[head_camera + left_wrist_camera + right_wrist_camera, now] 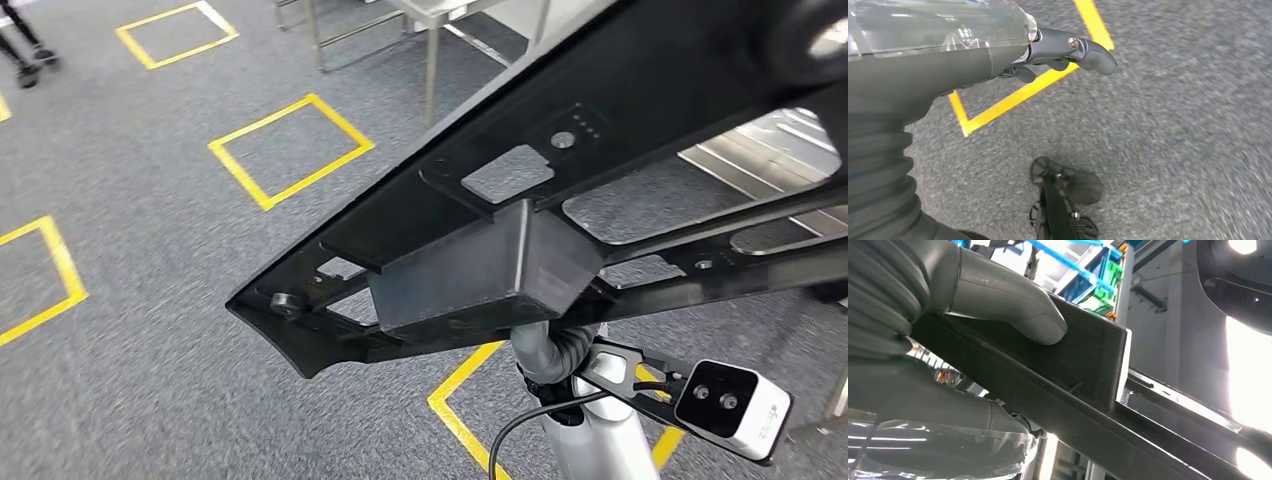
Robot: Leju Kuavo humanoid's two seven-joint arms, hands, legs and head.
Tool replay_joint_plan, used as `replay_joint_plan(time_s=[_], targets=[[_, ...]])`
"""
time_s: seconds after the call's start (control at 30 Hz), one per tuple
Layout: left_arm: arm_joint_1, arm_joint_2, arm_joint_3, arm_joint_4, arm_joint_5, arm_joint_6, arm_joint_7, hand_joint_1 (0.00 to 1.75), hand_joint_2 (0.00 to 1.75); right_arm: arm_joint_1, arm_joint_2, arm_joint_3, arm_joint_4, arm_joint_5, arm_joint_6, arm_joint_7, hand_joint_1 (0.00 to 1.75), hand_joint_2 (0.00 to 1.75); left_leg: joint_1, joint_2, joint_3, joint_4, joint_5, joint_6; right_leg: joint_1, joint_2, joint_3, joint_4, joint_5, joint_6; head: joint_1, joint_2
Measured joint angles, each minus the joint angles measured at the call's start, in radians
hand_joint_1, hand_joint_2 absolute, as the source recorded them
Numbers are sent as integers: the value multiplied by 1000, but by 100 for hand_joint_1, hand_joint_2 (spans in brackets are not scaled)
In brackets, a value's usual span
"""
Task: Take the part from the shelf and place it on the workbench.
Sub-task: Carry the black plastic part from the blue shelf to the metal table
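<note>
Part (pixel 520 215) gripped by right hand (pixel 948 315); left hand (pixel 1048 55) hangs empty.

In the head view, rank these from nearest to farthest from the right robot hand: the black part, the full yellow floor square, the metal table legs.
1. The black part: held by the right robot hand, thumb pressed on its box.
2. The full yellow floor square: on the carpet, left of the part.
3. The metal table legs: farther back, at the top.

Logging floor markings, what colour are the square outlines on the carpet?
Yellow square outlines on grey carpet; clearest in head view.
</note>
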Motion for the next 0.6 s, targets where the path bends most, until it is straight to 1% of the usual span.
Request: replay_joint_plan(time_s=[0.03, 0.07, 0.1, 0.13, 0.17, 0.2, 0.23, 0.27, 0.3, 0.33, 0.37, 0.4, 0.43, 0.47, 0.5, 0.53, 0.57, 0.6], targets=[[0, 0, 0, 0, -1, 0, -1, 0, 175, -2, 0, 0, 0, -2, 0, 2, 175, 175, 3, -21, 21, -50, 18, 2, -1, 11, -3, 7, -3, 6, 0, 0], [0, 0, 0, 0, -1, -1, -2, 0, 175, -4, 0, 0, 0, -5, 0, 5, 175, 175, 5, -38, 32, -77, 23, 4, -2, 22, -9, 12, -4, 11, 0, 0], [-1, 0, 0, 0, -2, -1, -2, 0, 175, -5, -1, 1, 1, -9, 1, 8, 175, 175, 3, -43, 35, -84, 18, 10, -3, 33, -14, 13, -4, 18, 0, 0], [-2, 0, 0, 0, -2, -1, -3, 0, 175, -6, -1, 1, 1, -13, 1, 11, 175, 175, 2, -33, 36, -86, 19, 18, -5, 44, -17, 12, -2, 25, 0, 0], [-3, 0, 0, 0, -2, 0, -4, 0, 175, -6, -2, 1, 1, -16, 2, 13, 175, 175, 1, -22, 38, -90, 21, 25, -7, 44, -19, 13, -2, 30, 0, 0], [-5, 0, 0, 0, -2, 0, -4, 0, 175, -7, -3, 1, 1, -18, 2, 13, 175, 175, 1, -10, 41, -94, 23, 33, -6, 27, -25, 24, -10, 35, 0, 0], [-5, 0, 0, 0, -3, 0, -6, 0, 175, -10, -4, 1, 1, -18, 3, 14, 175, 175, 1, 2, 43, -98, 25, 39, -5, -1, -40, 55, -27, 39, 0, 0], [-4, 1, 0, 0, -4, 0, -6, 0, 175, -12, -5, 1, 1, -18, 3, 14, 175, 175, 0, 16, 45, -100, 24, 44, -5, -34, -65, 107, -54, 42, 0, 0], [-3, 2, 0, 0, -5, 0, -7, 0, 175, -14, -5, 2, 1, -18, 4, 14, 175, 175, -3, 29, 46, -101, 23, 48, -5, -61, -100, 175, -85, 46, 0, 0], [-1, 2, 0, 0, -6, 0, -7, 0, 175, -14, -6, 2, 2, -18, 4, 14, 175, 175, -6, 43, 46, -101, 21, 50, -7, -74, -135, 240, -110, 48, 0, 0], [-1, 2, 0, 0, -7, 0, -7, 0, 175, -14, -7, 2, 3, -18, 4, 14, 175, 175, -8, 57, 47, -101, 19, 51, -8, -80, -158, 283, -120, 49, 0, 0], [-1, 3, 0, 0, -7, 0, -7, 0, 175, -14, -8, 2, 3, -18, 4, 14, 175, 175, -9, 70, 48, -100, 17, 51, -9, -84, -164, 291, -112, 48, 0, 0], [-1, 3, 0, 0, -7, 0, -7, 0, 175, -14, -8, 2, 3, -18, 4, 14, 175, 175, -10, 81, 51, -100, 14, 50, -8, -88, -147, 258, -87, 46, 0, 0], [-2, 3, 0, 0, -7, 0, -7, 0, 175, -15, -9, 2, 3, -18, 4, 14, 175, 175, -11, 92, 56, -101, 11, 49, -6, -99, -112, 191, -51, 41, 0, 0], [-3, 3, 0, 0, -7, 0, -7, 0, 175, -16, -9, 2, 3, -18, 4, 14, 175, 175, -12, 102, 61, -101, 7, 47, 1, -123, -72, 118, -24, 33, 0, 0], [-3, 3, 0, 0, -7, 0, -7, 0, 175, -17, -9, 2, 3, -18, 4, 14, 175, 175, -14, 111, 65, -101, 3, 43, 8, -142, -41, 59, -6, 25, 0, 0], [-3, 3, 0, 0, -8, -1, -8, 0, 175, -19, -9, 2, 3, -18, 4, 14, 175, 175, -15, 120, 69, -101, 0, 39, 15, -156, -22, 22, 2, 18, 0, 0], [-3, 2, 0, 0, -8, -2, -8, 0, 175, -20, -10, 2, 3, -18, 4, 14, 175, 175, -16, 129, 71, -102, -2, 34, 21, -160, -18, 10, -1, 13, 0, 0]])
